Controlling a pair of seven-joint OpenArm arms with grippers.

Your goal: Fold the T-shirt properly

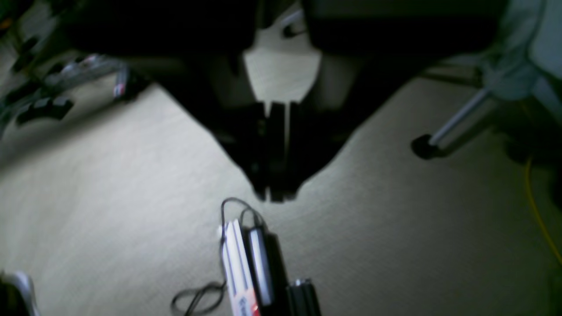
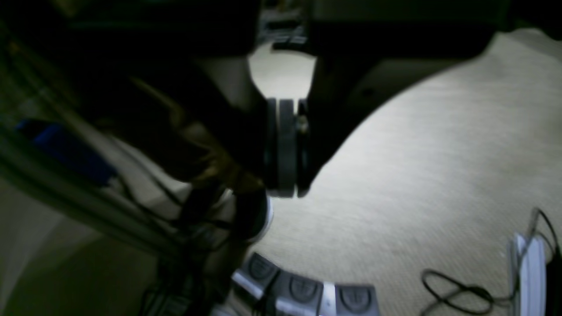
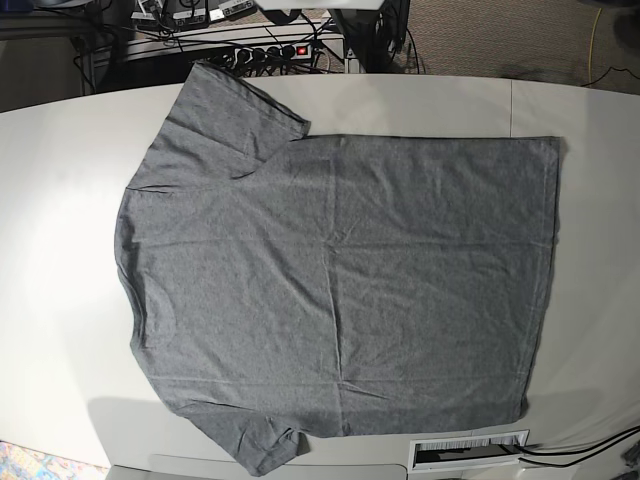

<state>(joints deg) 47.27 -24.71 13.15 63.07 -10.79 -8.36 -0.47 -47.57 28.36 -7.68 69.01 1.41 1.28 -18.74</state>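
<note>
The heather-grey T-shirt (image 3: 340,270) lies spread flat on the white table (image 3: 60,200) in the base view. Its collar end points left and its hem right, with one sleeve at the top left and the other at the bottom edge. Neither arm shows in the base view. In the left wrist view my left gripper (image 1: 276,193) is shut with nothing between its fingers, hanging over beige carpet. My right gripper (image 2: 285,188) is likewise shut and empty over the carpet. The T-shirt does not show in either wrist view.
A power strip (image 3: 270,50) and cables lie behind the table's far edge. A white labelled strip (image 3: 470,450) sits at the near edge. On the floor are flat devices with cords (image 1: 250,263), a chair caster (image 1: 423,147), a yellow cable (image 1: 538,206) and a socket strip (image 2: 303,289).
</note>
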